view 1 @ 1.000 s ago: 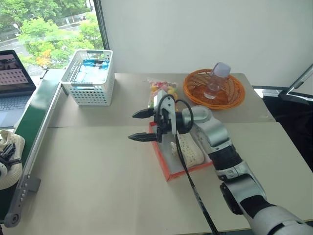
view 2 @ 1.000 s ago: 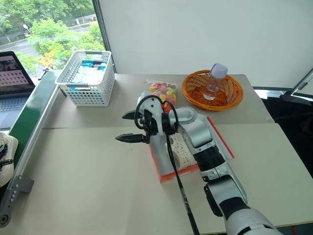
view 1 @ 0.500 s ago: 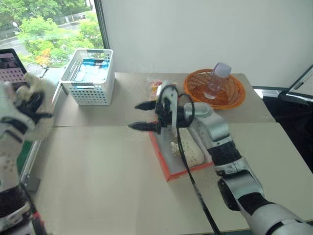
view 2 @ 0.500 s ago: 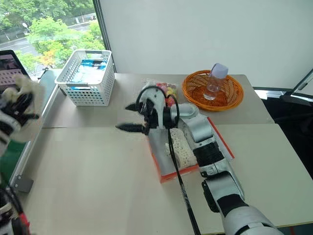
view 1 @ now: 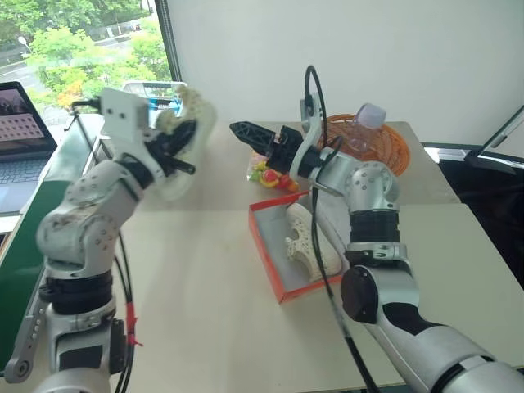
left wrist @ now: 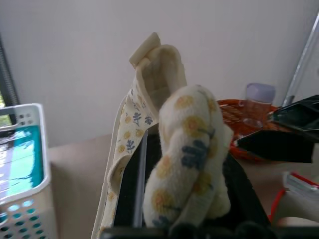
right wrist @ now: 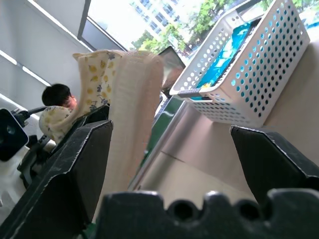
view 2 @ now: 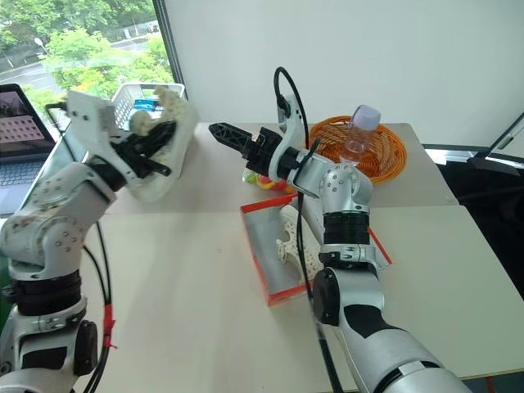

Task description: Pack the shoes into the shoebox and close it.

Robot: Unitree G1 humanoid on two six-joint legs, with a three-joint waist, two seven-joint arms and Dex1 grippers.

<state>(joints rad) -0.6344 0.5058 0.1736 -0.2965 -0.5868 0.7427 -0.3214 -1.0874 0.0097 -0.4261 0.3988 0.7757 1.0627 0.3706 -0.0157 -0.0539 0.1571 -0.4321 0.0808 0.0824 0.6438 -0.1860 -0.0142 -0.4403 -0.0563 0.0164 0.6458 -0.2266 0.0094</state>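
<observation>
Swinging in from the table's left edge, left gripper (view 1: 176,139) clamps a shoe (view 1: 192,131); right gripper (view 1: 246,131) spread wide, raised; shoebox (view 1: 266,254) mid-table.

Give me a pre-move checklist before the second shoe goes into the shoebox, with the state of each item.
1. Second shoe gripped by the left gripper: ok, fingers shut on it, held above the table.
2. Right gripper ready to receive: ok, fingers open, raised facing the held shoe.
3. Shoebox open: ok, white inside visible.
4. First shoe in the box: ok, lying inside.
5. Room beside it for the second shoe: cannot tell.
6. Snack bag clear of the box: not ok, it lies right against the far end.
</observation>
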